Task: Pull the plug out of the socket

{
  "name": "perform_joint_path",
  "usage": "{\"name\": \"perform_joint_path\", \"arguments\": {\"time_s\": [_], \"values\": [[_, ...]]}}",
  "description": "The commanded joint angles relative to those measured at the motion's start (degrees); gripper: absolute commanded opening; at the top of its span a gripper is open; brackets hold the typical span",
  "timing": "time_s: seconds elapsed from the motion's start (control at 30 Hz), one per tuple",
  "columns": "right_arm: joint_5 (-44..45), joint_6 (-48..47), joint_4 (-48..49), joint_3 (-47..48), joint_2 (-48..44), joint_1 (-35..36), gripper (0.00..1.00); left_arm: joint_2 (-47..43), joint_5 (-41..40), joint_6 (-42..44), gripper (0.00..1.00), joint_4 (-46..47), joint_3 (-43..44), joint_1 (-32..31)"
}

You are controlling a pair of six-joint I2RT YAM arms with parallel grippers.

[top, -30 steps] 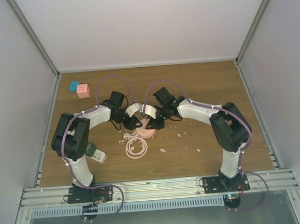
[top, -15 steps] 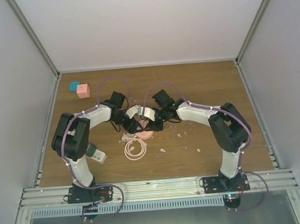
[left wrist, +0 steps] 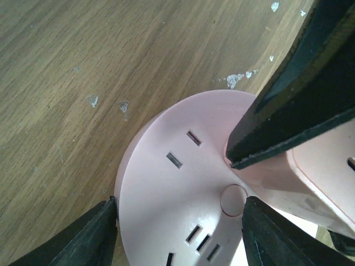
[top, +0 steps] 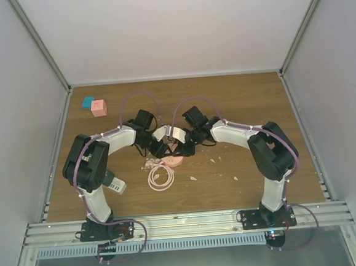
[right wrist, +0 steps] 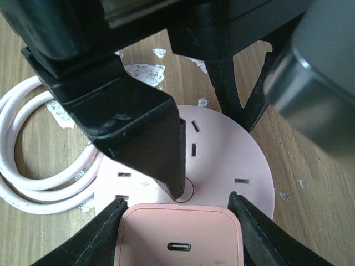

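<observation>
A round pink socket (top: 175, 160) lies flat on the wooden table, also in the left wrist view (left wrist: 177, 194) and right wrist view (right wrist: 233, 160). A pink cube plug (right wrist: 178, 235) with a USB port stands plugged into it, also seen at the right in the left wrist view (left wrist: 327, 177). My right gripper (right wrist: 177, 217) is shut on the plug's two sides. My left gripper (left wrist: 180, 233) is open: one finger (left wrist: 83, 238) is at the socket's rim, the other (right wrist: 144, 133) rests on the socket's centre beside the plug. In the top view both grippers (top: 172, 149) meet over the socket.
The socket's white cable (top: 160, 177) lies coiled in front of it (right wrist: 33, 160). A pink block (top: 98, 107) and a teal block (top: 88, 102) sit at the far left. A green-white object (top: 113, 182) lies by the left arm. White crumbs (top: 235, 178) dot the wood.
My left gripper has stayed at the socket. My right gripper has stayed on the plug, shifting slightly left.
</observation>
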Motion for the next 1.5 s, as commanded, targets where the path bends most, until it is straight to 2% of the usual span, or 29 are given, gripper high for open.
{"name": "perform_joint_path", "arguments": {"time_s": [0.0,0.23,0.47,0.6,0.83,1.0,1.17,1.47], "values": [[-8.95,3.83,4.75,4.43,-1.53,-1.26,0.25,4.02,-6.69,0.82,0.6,-2.36,-3.13,-2.27],[-9.52,3.78,5.99,3.14,-3.45,-2.43,0.25,5.13,-7.07,0.64,0.57,-2.7,-2.75,-2.29],[-5.82,0.13,4.68,2.46,-4.52,-1.33,0.25,5.33,-6.33,0.51,0.57,-3.15,-2.11,-1.52],[-5.86,0.03,4.34,2.29,-5.28,-1.41,0.25,3.63,-0.49,1.72,0.6,-4.46,0.06,1.57],[-9.5,2.08,4.5,2.86,-6.58,-3.22,0.25,-5.0,5.71,5.98,0.67,-5.5,4.36,5.91],[-13.56,7.1,6.05,3.34,-8.37,-7.12,0.25,-9.81,10.71,6.65,0.71,-4.37,5.77,9.88],[-17.94,14.65,9.86,2.59,-9.91,-11.79,0.26,-16.85,13.92,6.62,0.72,1.3,2.3,9.57],[-29.55,30.58,19.34,-0.88,-9.67,-19.0,0.27,-24.67,9.47,7.66,0.73,14.95,-3.82,1.73]]}}
